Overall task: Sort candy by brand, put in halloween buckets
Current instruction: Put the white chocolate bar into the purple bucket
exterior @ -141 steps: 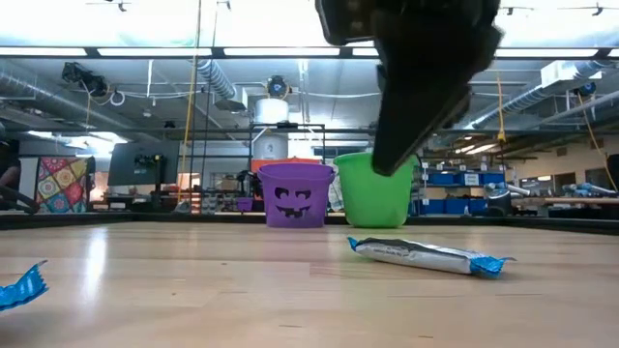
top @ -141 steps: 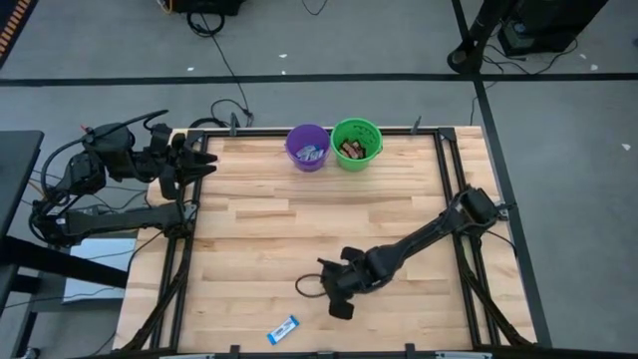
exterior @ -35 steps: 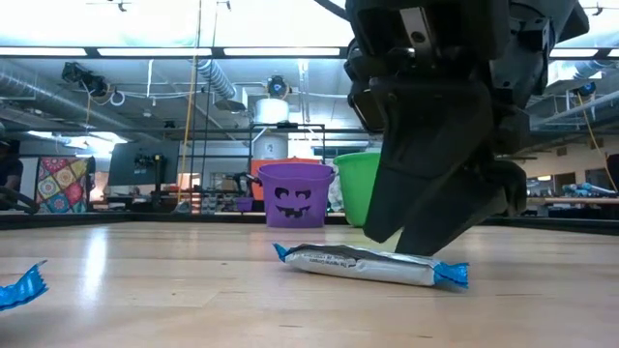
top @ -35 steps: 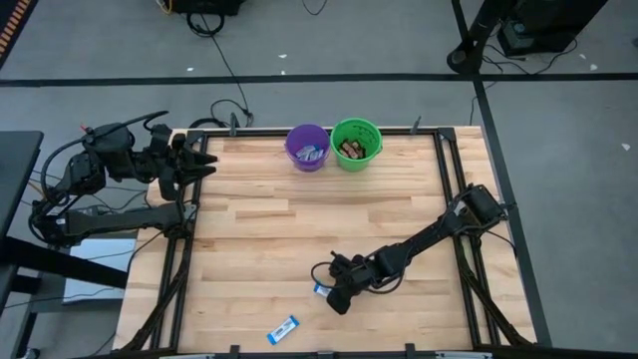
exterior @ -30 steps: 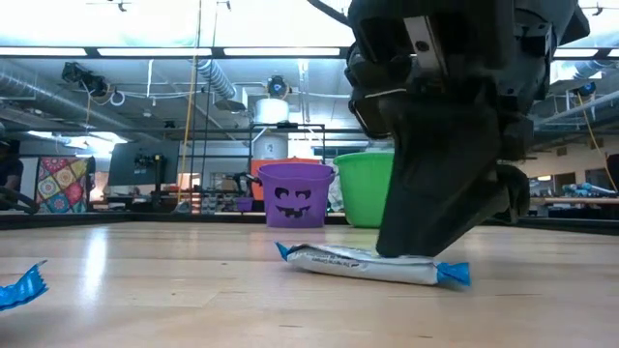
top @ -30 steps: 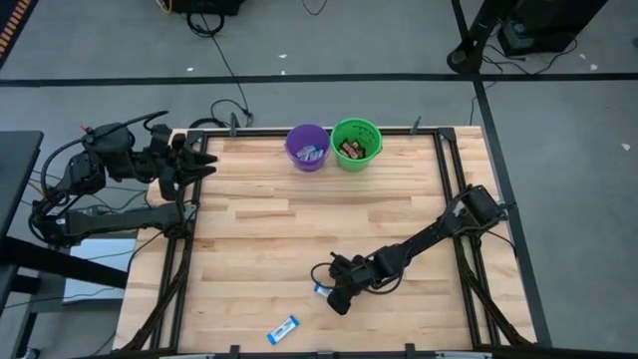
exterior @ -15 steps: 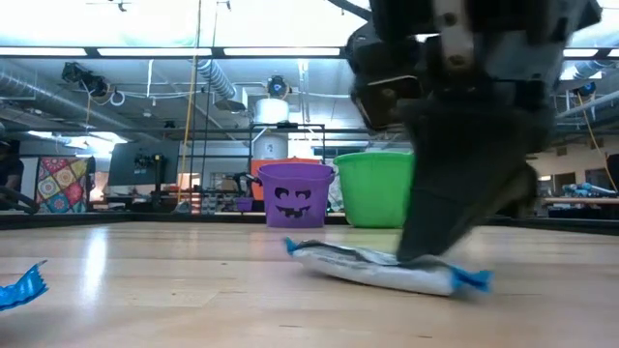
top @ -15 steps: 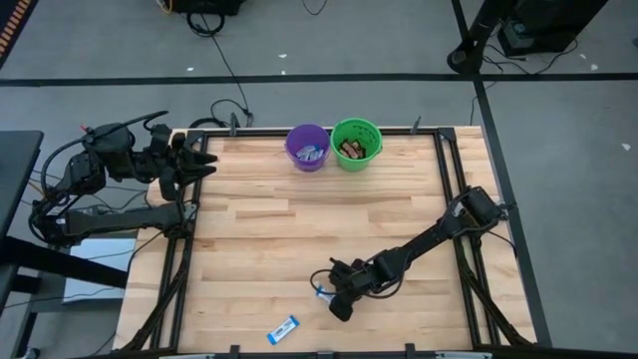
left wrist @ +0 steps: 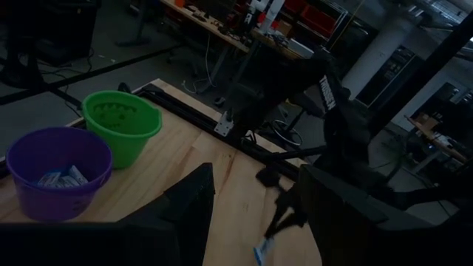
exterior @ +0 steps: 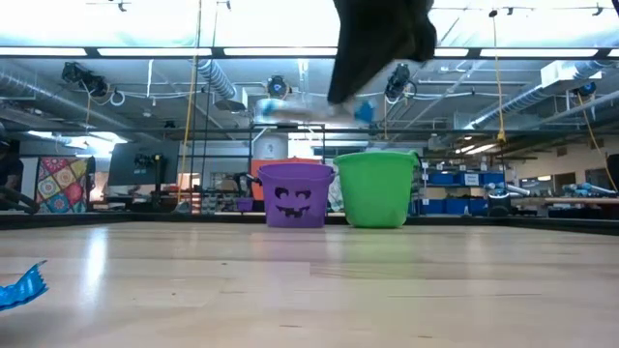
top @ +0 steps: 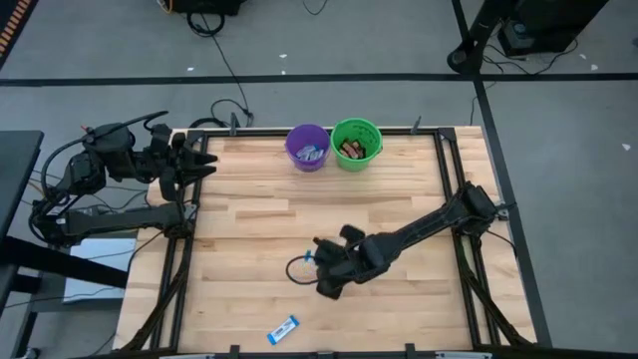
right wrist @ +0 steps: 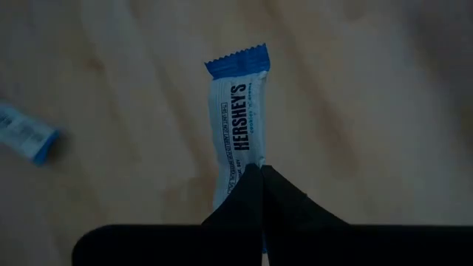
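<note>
The work surface is a light wooden table in a workshop with benches and ceiling ducting beyond.

The held candy, a mini bar in a blue-and-white wrapper, hangs clear above the table's centre. The right gripper is closed across its body, fingertips meeting over the wrapper. In the low view it shows blurred above the buckets.

Handling judgement: the bar looks light, with a thin, probably slick wrapper and crimped ends. A pinch across the body should be more secure than one near the end, where it may swing or slip.

A second blue candy lies near the front edge. The purple bucket holds blue wrappers; the green bucket, touching it, holds dark ones. Both stand at the far edge.

The left gripper waits at the far left corner, fingers apart and empty.
</note>
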### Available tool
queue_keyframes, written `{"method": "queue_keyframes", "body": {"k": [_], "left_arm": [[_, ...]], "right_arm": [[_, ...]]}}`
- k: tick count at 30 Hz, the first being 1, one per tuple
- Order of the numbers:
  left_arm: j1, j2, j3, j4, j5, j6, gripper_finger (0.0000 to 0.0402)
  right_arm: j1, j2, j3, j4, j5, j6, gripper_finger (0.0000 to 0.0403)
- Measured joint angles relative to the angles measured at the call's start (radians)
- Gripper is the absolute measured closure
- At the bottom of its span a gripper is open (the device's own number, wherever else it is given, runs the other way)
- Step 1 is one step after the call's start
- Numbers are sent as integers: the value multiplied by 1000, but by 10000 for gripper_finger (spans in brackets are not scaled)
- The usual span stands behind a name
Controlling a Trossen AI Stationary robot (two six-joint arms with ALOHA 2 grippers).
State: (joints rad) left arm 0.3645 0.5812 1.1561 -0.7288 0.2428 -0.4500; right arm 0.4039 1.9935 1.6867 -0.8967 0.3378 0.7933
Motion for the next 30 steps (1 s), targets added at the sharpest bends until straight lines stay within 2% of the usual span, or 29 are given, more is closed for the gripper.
{"method": "queue_keyframes", "body": {"k": [4,10,15,23,27,30], "left_arm": [[0,0,0,-1,14,0,199],[0,0,0,-2,22,1,199],[0,0,0,-2,24,20,199],[0,0,0,-3,24,29,199],[0,0,0,-3,22,55,199],[0,0,0,-2,-48,78,199]], "right_arm": [[-11,-2,123,-128,97,-34,401],[-12,-4,287,-187,237,-77,401],[11,-4,400,-305,444,-91,401],[42,-5,518,-376,772,-102,401],[42,-5,539,-365,876,-151,401],[36,-5,539,-361,933,-181,401]]}}
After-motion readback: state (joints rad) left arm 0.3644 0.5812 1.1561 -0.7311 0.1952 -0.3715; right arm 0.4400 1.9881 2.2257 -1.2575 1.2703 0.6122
